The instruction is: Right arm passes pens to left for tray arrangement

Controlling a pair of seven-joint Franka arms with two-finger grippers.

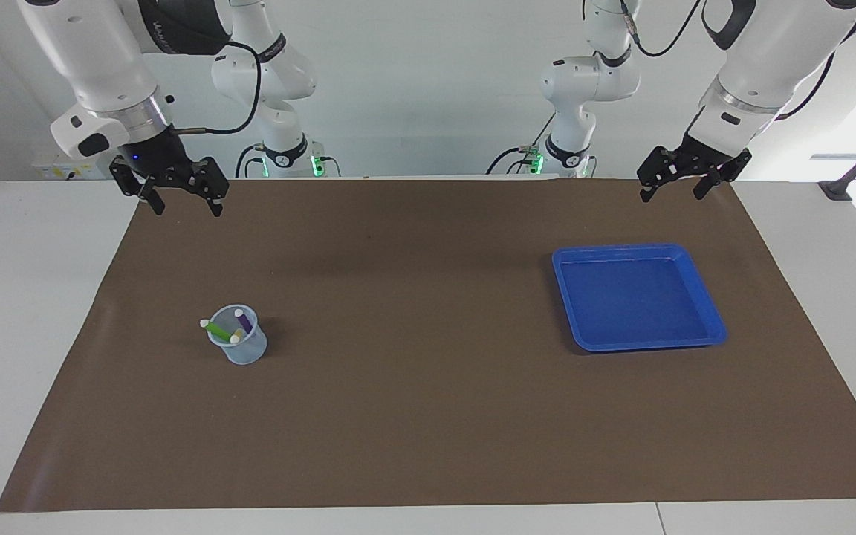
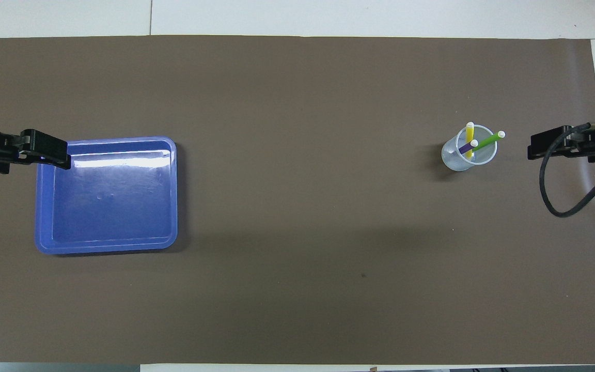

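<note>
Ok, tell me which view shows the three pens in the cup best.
The overhead view. There the yellow pen, purple pen and green pen fan apart above the cup, each pale tip distinct. In the facing view the same pens bunch together in the cup, and the yellow one barely shows.

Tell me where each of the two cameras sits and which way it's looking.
Facing view: high across the table, looking at the robots; both arms show, right gripper and left gripper raised.
Overhead view: above the robots' end, looking steeply down; only the wrists and grippers show.
Both show the tray, cup and pens.
</note>
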